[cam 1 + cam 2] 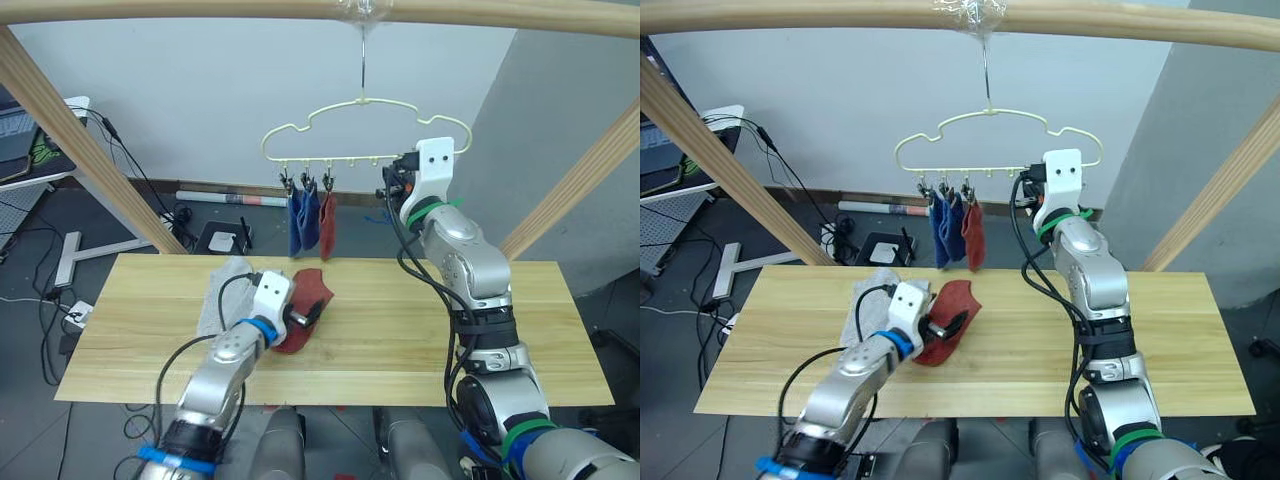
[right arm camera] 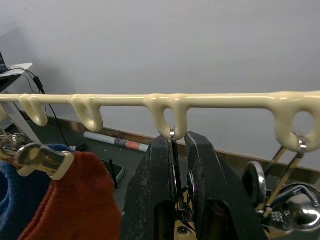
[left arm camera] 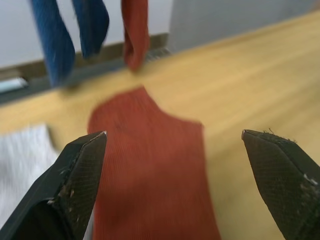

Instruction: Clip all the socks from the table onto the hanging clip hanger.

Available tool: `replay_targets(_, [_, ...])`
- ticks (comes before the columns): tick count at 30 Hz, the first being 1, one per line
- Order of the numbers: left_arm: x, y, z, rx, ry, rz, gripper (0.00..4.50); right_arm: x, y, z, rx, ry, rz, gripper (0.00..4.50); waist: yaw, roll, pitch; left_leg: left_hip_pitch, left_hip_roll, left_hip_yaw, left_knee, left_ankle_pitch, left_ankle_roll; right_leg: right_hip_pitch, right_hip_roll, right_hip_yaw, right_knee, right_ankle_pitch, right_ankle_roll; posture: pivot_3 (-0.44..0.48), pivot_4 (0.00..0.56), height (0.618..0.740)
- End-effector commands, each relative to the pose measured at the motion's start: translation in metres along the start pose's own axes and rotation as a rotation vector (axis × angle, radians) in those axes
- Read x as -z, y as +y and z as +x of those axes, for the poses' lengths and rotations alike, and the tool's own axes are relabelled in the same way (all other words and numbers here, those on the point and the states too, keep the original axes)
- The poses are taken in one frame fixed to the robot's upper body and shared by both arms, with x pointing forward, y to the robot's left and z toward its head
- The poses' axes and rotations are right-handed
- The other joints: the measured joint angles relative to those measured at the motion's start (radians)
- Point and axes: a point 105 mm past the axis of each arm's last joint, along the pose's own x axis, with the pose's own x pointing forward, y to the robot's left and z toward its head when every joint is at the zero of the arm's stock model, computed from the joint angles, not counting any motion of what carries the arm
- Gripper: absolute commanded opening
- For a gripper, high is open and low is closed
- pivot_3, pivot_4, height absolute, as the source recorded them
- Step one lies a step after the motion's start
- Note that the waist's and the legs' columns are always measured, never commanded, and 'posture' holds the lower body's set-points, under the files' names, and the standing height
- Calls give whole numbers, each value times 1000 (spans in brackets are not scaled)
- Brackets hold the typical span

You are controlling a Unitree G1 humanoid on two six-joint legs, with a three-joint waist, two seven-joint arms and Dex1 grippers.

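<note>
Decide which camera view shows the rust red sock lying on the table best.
The left wrist view: the red sock lies flat between the open left gripper's fingers. In both eye views the gripper partly hides it.

Your left hand [image 1: 948, 327] over the red sock [image 1: 952, 318]
Three socks [image 1: 958, 232] hang clipped; your right hand [image 1: 1032, 192] is at the hanger [image 1: 990, 135].

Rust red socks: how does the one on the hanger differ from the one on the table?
The hung rust red sock dangles from a clip on the clip hanger, beside two blue socks; the table rust red sock lies flat on the table, next to a grey sock. The open left gripper brackets the table one; the right gripper is shut on an empty clip. Both share colour and knit.
</note>
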Motion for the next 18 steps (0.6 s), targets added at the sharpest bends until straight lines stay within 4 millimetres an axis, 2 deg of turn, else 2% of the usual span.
replay_targets(1, [3, -1, 9, -15, -1, 49, 4500, 1, -3, -5, 14, 10, 2, 67, -2, 0, 0, 0, 0, 0, 0, 0, 0, 0, 0, 0, 0, 0, 0, 20, 277, 740])
replay_targets(6, [25, -4, 25, -19, 116, 59, 4500, 4, -3, -7, 19, 27, -3, 67, -1, 0, 0, 0, 0, 0, 0, 0, 0, 0, 0, 0, 0, 0, 1, 1, 276, 740])
replay_targets(11, [39, -8, 27, 5, 185, 4, 4500, 2, -6, -7, 30, 30, -4, 67, -2, 0, 0, 0, 0, -1, 0, 0, 0, 0, 0, -1, 0, 0, 1, 0, 275, 740])
replay_targets(14, [41, -13, 26, 31, 190, 32, 3924, 3, -7, -8, 31, 36, -6, 67, -3, 0, 0, 0, 0, -1, 1, 0, 0, 1, 0, 0, 0, 0, 2, -4, 271, 740])
replay_targets(18, [35, -22, 24, 67, 147, 123, 2794, 3, -11, -10, 14, 47, -21, 67, -2, 0, 0, 0, 0, -1, 1, 0, 0, 1, 0, 0, 0, 0, 1, -1, 271, 740])
